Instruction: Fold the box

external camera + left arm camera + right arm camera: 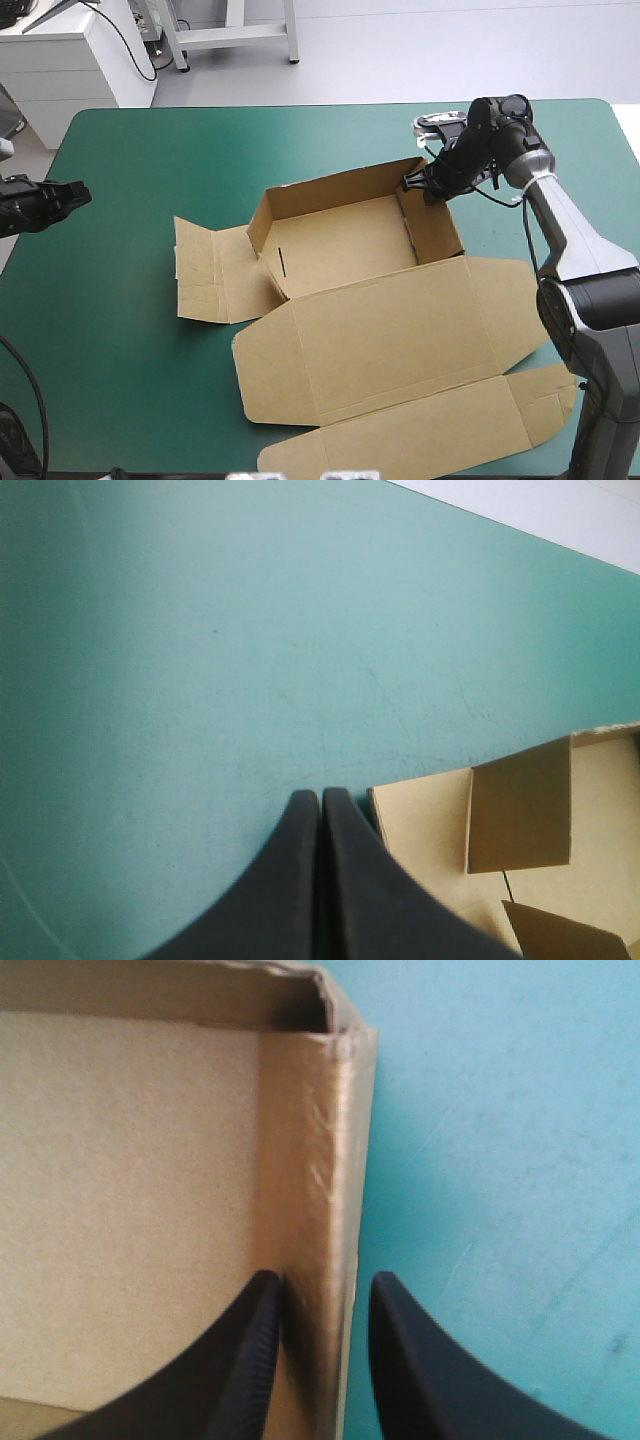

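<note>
left tool: fingers together, over bare teal-green tabletop, box flap just beside | right tool: open astride box side wall, one finger inside

My right arm is black at the wrist, then a silver-grey tube, then a bulky dark-grey joint. My left arm is black. My fingers are smooth black fins, curved and tapering.
</note>
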`<act>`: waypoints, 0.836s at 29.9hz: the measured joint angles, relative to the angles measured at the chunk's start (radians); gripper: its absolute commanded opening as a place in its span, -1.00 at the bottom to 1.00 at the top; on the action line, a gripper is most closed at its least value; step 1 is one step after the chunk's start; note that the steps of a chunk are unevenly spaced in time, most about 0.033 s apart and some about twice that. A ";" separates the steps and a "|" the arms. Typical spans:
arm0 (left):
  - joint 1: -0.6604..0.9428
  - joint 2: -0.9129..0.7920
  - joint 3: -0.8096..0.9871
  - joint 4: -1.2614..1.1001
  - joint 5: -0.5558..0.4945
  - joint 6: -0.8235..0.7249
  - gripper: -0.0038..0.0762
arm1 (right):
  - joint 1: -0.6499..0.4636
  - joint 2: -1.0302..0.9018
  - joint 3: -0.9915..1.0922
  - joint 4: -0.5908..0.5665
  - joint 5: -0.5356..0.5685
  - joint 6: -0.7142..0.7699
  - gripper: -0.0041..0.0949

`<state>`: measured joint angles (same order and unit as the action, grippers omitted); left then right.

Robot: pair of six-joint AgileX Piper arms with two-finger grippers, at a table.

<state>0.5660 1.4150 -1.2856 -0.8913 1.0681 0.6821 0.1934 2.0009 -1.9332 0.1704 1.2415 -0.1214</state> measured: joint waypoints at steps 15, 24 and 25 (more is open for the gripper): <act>0.000 0.000 0.000 0.000 0.024 0.000 -0.92 | 0.000 -0.065 0.015 -0.059 -0.001 0.089 0.37; 0.000 0.000 0.000 0.000 0.039 -0.018 -0.92 | 0.000 -0.077 0.178 -0.066 -0.026 0.064 0.37; 0.000 0.000 0.000 0.000 0.039 -0.018 -0.92 | 0.000 -0.072 0.186 -0.059 -0.042 0.062 0.36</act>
<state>0.5660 1.4150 -1.2856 -0.8913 1.1068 0.6638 0.1934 1.9287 -1.7475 0.1113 1.1993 -0.0595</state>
